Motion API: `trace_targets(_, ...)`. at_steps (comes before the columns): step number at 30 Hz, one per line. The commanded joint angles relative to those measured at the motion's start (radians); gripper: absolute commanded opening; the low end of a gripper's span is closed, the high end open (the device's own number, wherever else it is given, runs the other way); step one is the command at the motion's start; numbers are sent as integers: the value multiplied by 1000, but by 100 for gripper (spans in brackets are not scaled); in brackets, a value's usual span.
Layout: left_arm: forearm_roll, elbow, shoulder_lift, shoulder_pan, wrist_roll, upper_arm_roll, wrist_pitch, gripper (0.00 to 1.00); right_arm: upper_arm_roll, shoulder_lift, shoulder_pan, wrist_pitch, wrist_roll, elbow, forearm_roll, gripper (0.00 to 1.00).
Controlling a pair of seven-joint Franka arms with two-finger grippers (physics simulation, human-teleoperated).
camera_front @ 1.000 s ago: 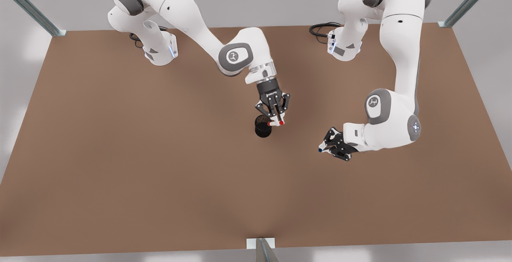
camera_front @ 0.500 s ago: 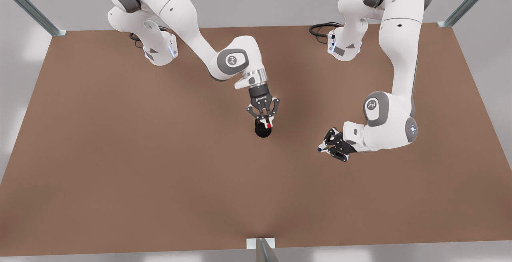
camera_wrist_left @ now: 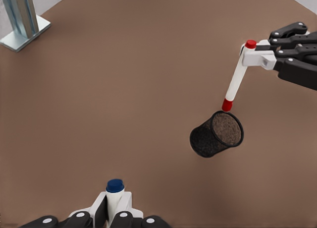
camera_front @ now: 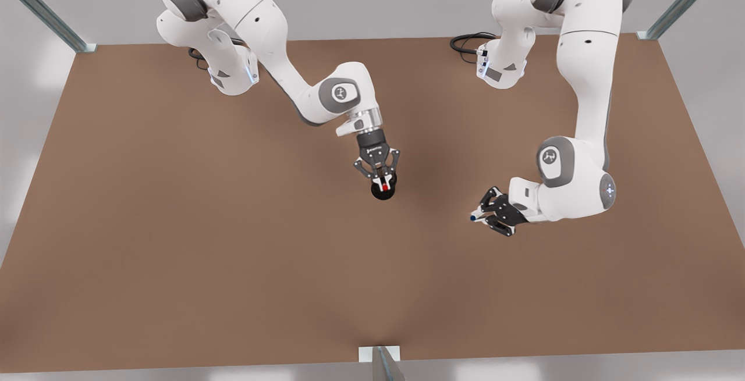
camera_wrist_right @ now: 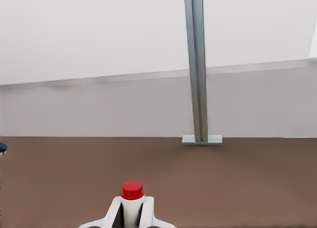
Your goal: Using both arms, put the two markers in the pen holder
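The red-capped marker (camera_front: 382,185) hangs upright in my right gripper (camera_front: 381,181), which is shut on its upper end directly above the black mesh pen holder (camera_front: 383,193). In the left wrist view the red marker (camera_wrist_left: 237,79) hangs with its lower red tip just over the rim of the pen holder (camera_wrist_left: 215,135), held by the right gripper (camera_wrist_left: 260,54). My left gripper (camera_front: 481,215), at the front view's right, is shut on the blue-capped marker (camera_front: 472,217), well above the table. Its blue cap (camera_wrist_left: 115,186) sticks out past the left gripper (camera_wrist_left: 114,207). The red cap (camera_wrist_right: 132,191) shows above the right gripper (camera_wrist_right: 132,212).
The brown table (camera_front: 233,253) stretches wide around the holder. Metal frame posts stand at the front edge (camera_front: 381,360) and the back corners (camera_front: 681,3). A black cable (camera_front: 465,41) lies by the base of the arm at the front view's right. A post (camera_wrist_right: 197,64) rises ahead in the right wrist view.
My right gripper has swung the red marker from lying crosswise to upright and lowered it over the pen holder. The left arm has shifted slightly toward the front view's right, still holding the blue marker.
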Motion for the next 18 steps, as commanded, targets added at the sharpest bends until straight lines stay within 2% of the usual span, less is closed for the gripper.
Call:
trace_targets(1,-17,-9,-1,2,141,0,-12,21,0,1,2,-25,196,-1,4,21)
trace_targets(18,-31,-23,2,36,187,0,-17,21,0,15,22,-93,268,-56,-76,21)
